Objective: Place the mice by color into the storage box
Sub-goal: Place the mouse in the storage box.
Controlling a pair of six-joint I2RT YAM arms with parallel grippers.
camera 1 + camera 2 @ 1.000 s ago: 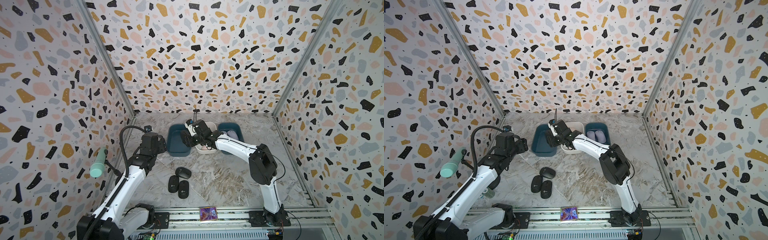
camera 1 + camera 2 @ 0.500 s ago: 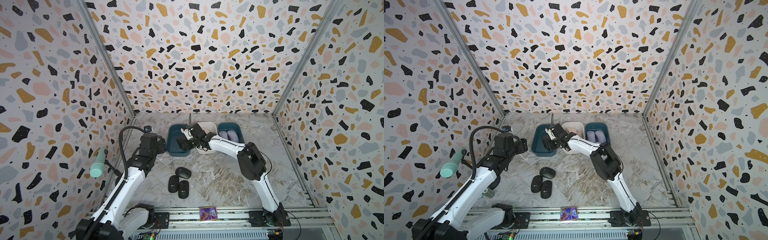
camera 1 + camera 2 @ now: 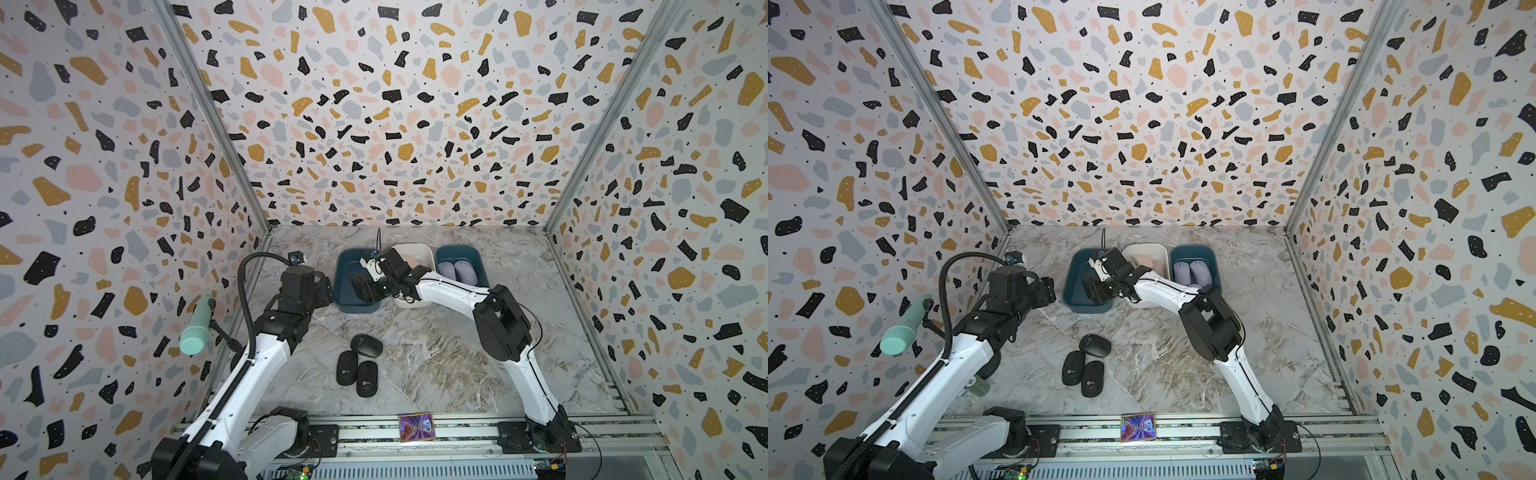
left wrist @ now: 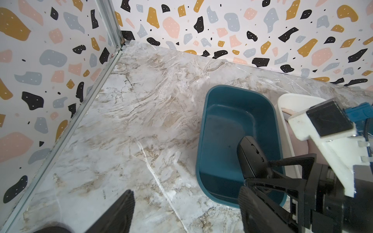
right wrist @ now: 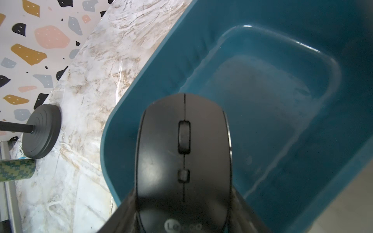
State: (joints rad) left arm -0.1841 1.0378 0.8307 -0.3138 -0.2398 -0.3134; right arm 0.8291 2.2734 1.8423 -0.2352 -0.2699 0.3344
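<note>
The right fingers (image 5: 125,213) are clamping together on a black mouse (image 5: 183,161), gripping it by its two long sides with its scroll wheel facing up toward the wrist camera. The mouse is hanging over the inside of a teal bin (image 3: 345,301), and the bin's bare floor is showing beneath it; whether the mouse is touching that floor cannot be told.

This teal bin is sitting just beside the white bin (image 3: 419,249), on the left arm's side of it. The white bin is holding pale pink mice, with one pink mouse (image 3: 1144,262) showing clearly in both top views while the right arm is crossing over the rest. On the opposite side of the white bin, another teal bin (image 3: 461,250) is sitting just beside it and holding two visible lilac mice (image 3: 446,270) lying side by side.

Three more black mice (image 3: 365,345) are lying close together on the marble counter (image 3: 436,365), well apart from the white bin, toward the robot's base.

The left fingers (image 4: 121,211) are standing apart, gripping nothing, and hovering over the counter on the far side of the first teal bin from the white bin.
</note>
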